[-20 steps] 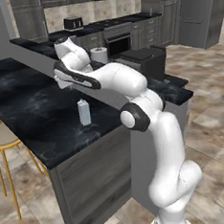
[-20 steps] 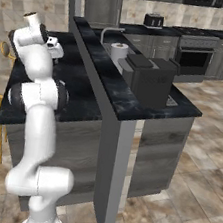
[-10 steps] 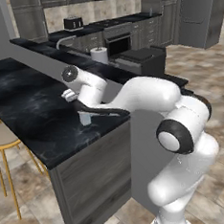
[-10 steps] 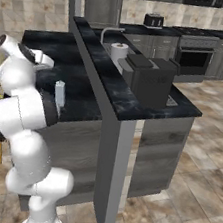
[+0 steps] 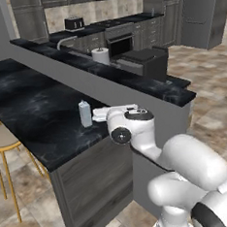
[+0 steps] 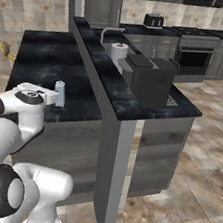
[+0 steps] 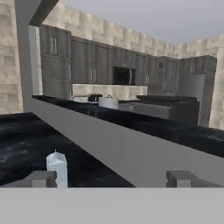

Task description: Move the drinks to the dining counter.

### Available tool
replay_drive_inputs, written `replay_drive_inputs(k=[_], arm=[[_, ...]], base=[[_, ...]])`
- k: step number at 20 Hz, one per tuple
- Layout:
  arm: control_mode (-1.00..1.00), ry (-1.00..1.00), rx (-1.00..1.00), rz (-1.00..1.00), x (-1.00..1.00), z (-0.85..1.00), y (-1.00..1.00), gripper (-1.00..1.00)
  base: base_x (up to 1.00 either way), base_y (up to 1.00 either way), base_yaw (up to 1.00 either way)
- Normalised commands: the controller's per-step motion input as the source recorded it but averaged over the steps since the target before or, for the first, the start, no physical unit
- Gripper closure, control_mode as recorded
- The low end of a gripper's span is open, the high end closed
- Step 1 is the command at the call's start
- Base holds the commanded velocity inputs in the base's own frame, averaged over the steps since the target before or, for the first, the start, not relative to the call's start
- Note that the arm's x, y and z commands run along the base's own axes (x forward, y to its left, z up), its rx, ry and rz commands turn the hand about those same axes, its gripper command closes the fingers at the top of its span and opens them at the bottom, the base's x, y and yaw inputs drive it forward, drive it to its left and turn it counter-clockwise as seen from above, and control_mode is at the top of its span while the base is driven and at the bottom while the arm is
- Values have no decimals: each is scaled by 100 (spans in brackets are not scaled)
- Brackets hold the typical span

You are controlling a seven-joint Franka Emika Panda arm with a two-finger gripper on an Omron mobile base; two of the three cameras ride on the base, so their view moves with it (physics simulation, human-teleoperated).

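The white carton (image 5: 85,113) stands upright on the black veined dining counter (image 5: 27,108) near its right front end, just in front of the raised grey ledge (image 5: 108,82). The gripper (image 7: 112,178) hangs low beside the counter edge with its fingers (image 7: 40,178) spread wide and empty, the carton (image 7: 57,168) just beyond the left fingertip. A gold-legged stool (image 5: 4,144) stands at the counter's near left side.

Black veined dining counter (image 5: 32,113), white carton (image 5: 85,113) upright near its edge.
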Motion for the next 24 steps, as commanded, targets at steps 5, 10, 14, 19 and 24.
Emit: replay_drive_inputs(k=[5,10,14,19,24], arm=[[-100,-44,36,-3,-100,100,-31,-100],[-100,-36,15,-15,-97,100,-12,-100],[-100,-8,23,-19,-94,100,-20,-100],[-100,22,33,-25,-100,100,-30,-100],[-100,44,23,-18,-67,58,-27,-100]], base=[[0,0,0],[0,0,0],[0,0,0],[0,0,0],[0,0,0]])
